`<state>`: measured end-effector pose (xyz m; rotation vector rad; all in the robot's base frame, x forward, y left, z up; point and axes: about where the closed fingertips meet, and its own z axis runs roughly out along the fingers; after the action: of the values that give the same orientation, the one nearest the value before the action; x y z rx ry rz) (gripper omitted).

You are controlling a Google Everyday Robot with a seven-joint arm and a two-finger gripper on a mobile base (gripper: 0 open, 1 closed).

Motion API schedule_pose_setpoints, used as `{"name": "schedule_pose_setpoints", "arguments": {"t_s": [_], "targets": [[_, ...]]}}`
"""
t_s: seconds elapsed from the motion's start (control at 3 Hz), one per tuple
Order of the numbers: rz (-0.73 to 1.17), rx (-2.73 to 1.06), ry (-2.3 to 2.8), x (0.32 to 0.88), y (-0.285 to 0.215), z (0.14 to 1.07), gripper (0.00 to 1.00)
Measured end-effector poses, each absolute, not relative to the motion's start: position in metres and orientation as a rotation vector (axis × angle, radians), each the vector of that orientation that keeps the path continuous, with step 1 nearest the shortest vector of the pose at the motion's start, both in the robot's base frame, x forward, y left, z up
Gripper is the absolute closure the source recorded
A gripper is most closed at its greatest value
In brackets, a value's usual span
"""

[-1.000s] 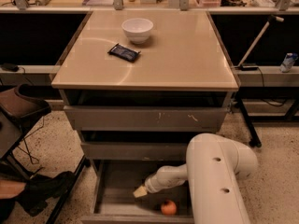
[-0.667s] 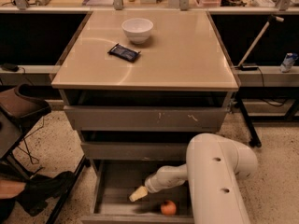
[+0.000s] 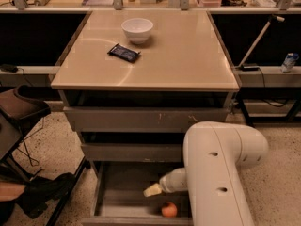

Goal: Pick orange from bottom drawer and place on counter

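The orange (image 3: 169,209) is lying in the open bottom drawer (image 3: 117,199), near the drawer's front edge and toward its right half. It is showing as a round ball, so no long axis or pointing direction is standing out.

The tool (image 3: 153,190) is hanging inside the same drawer, reaching in from the right at the end of the white arm (image 3: 221,173), with its pale tip pointing left and slightly down. It is sitting just up and left of the orange, close to it but apart, and it is not holding anything that can be seen. Whether the tool is open or closed cannot be told from this view.

Above the pulled-out drawer, the two upper drawer fronts (image 3: 146,119) are sitting closed or nearly so. The glossy tan desk (image 3: 188,55) on top of the cabinet is carrying a white bowl (image 3: 137,29) near its back edge and a dark packet (image 3: 124,52) lying flat just in front of the bowl; any print on the packet is too small to read.
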<state>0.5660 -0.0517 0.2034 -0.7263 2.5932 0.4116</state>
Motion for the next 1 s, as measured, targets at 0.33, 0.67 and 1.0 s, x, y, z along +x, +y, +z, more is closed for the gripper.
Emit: {"name": "schedule_pose_setpoints", "arguments": {"t_s": [0.33, 0.67, 1.0], "targets": [[0.262, -0.488, 2.638, 0.547, -0.117, 0.225, 0.00], [0.230, -0.446, 2.632, 0.533, -0.126, 0.223, 0.00], [0.230, -0.475, 2.668, 0.527, -0.121, 0.209, 0.00]]}}
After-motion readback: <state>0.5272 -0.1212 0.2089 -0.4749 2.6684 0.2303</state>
